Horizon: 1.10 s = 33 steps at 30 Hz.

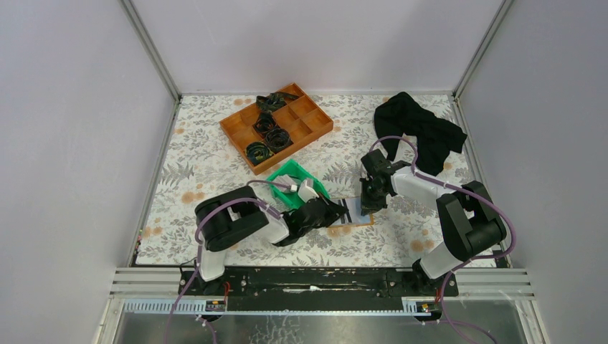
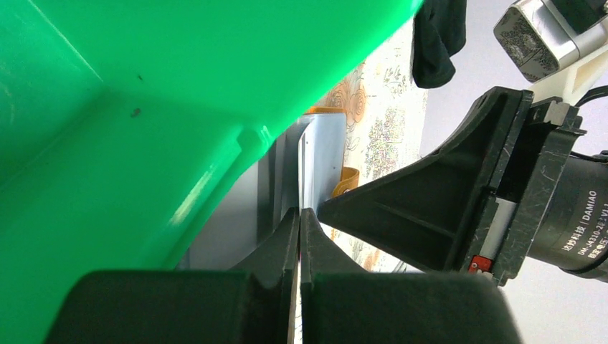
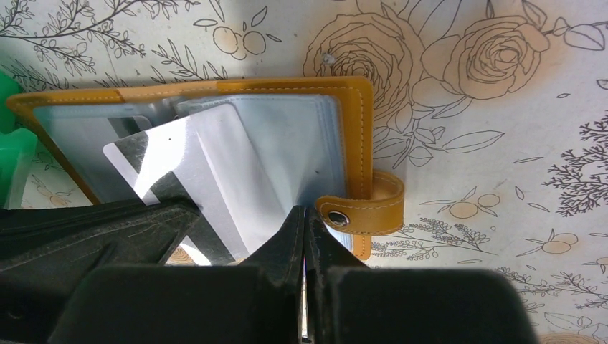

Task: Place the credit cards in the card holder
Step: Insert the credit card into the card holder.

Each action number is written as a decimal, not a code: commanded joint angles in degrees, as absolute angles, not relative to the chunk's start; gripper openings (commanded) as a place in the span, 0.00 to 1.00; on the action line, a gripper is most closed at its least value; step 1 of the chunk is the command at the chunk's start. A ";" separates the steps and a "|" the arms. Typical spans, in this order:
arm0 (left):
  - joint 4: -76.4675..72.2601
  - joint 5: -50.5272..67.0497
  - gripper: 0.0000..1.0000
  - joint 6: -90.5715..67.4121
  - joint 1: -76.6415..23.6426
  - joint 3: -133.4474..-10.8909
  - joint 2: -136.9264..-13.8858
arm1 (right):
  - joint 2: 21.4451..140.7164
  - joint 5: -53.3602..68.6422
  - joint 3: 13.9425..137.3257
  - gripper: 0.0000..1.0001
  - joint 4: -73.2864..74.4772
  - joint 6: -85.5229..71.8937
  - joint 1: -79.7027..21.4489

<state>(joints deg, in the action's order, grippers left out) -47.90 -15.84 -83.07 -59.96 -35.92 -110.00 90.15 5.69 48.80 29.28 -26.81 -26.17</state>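
The card holder (image 3: 353,129) lies open on the flowered table, orange-tan with pale blue-grey sleeves and its snap tab (image 3: 362,211) to the right. In the top view the card holder (image 1: 364,221) sits between both grippers. A whitish credit card (image 3: 172,154) with a black stripe lies slanted, partly among the sleeves. My left gripper (image 2: 299,213) is shut on that card (image 2: 302,161), seen edge-on beside the bin. My right gripper (image 3: 306,211) is shut, pinching a pale inner sleeve next to the snap tab. From above, the left gripper (image 1: 340,212) and right gripper (image 1: 367,204) nearly meet.
A green plastic bin (image 1: 297,183) stands right behind my left wrist and fills the upper left of the left wrist view (image 2: 143,107). An orange compartment tray (image 1: 276,125) with black coiled items sits at the back. A black cloth (image 1: 419,132) lies at the back right. Walls enclose three sides.
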 commanded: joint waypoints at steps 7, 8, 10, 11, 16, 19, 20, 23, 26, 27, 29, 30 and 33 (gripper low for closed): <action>-36.74 -10.64 0.00 -75.59 -60.77 -41.69 -114.78 | 91.65 5.80 49.45 0.00 29.48 -26.08 -26.14; -36.20 -10.48 0.00 -75.05 -60.83 -41.82 -114.61 | 91.52 5.80 49.48 0.00 29.40 -26.10 -26.12; -34.32 -10.76 0.02 -74.36 -60.88 -41.60 -113.75 | 91.29 5.80 49.67 0.00 29.27 -26.30 -26.12; -33.15 -11.11 0.06 -74.03 -60.84 -41.53 -113.25 | 91.12 5.72 49.75 0.00 29.16 -26.36 -26.17; -29.22 -12.18 0.20 -72.38 -60.90 -41.16 -110.83 | 89.73 4.50 50.74 0.10 29.41 -26.83 -26.16; -27.12 -12.45 0.25 -70.75 -60.78 -41.75 -109.70 | 88.95 3.45 51.51 0.16 29.70 -26.97 -26.15; -26.24 -12.65 0.26 -70.10 -60.81 -42.02 -109.44 | 88.65 3.10 51.63 0.17 29.81 -27.04 -26.18; -24.03 -12.82 0.29 -68.45 -60.67 -43.12 -108.87 | 87.97 1.96 51.98 0.22 29.97 -27.24 -26.14; -22.18 -12.77 0.32 -67.12 -60.48 -44.09 -108.57 | 87.88 0.89 52.47 0.23 30.12 -27.28 -26.11; -21.77 -12.67 0.32 -66.72 -60.40 -44.28 -108.50 | 88.04 0.59 52.61 0.23 30.10 -27.33 -26.17; -21.05 -12.49 0.33 -66.02 -60.10 -44.63 -108.21 | 88.28 0.25 52.86 0.23 30.09 -27.42 -26.13; -20.74 -12.55 0.34 -65.74 -59.98 -44.71 -108.05 | 88.39 0.08 52.92 0.23 30.04 -27.52 -26.13; -20.32 -12.21 0.35 -64.78 -59.45 -44.80 -107.75 | 88.42 -0.72 53.03 0.23 30.05 -27.61 -26.15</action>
